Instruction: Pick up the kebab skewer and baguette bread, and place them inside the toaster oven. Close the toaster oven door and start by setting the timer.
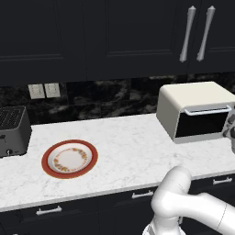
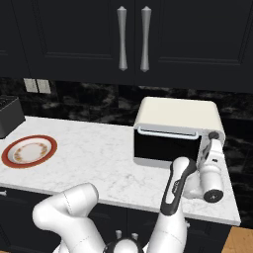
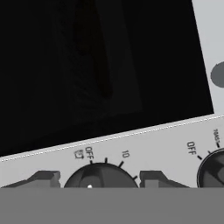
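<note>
The cream-white toaster oven (image 1: 193, 98) (image 2: 178, 116) stands at the counter's right end. Its dark glass door (image 1: 202, 123) (image 2: 165, 146) is closed, with the silver handle along the top. My gripper (image 2: 214, 141) (image 1: 232, 133) is at the control panel on the oven's right side. In the hand view my gripper (image 3: 99, 179) has a fingertip on each side of the round dark timer knob (image 3: 100, 173), which is marked OFF and 10. The kebab skewer and baguette bread are hidden from view.
A red-rimmed plate (image 1: 48, 160) (image 2: 7, 155) lies bare on the white marble counter at the left. A dark slot toaster (image 1: 11, 128) (image 2: 9, 114) stands at the far left. A second dial (image 3: 214, 170) sits beside the timer knob. Dark cabinets hang overhead.
</note>
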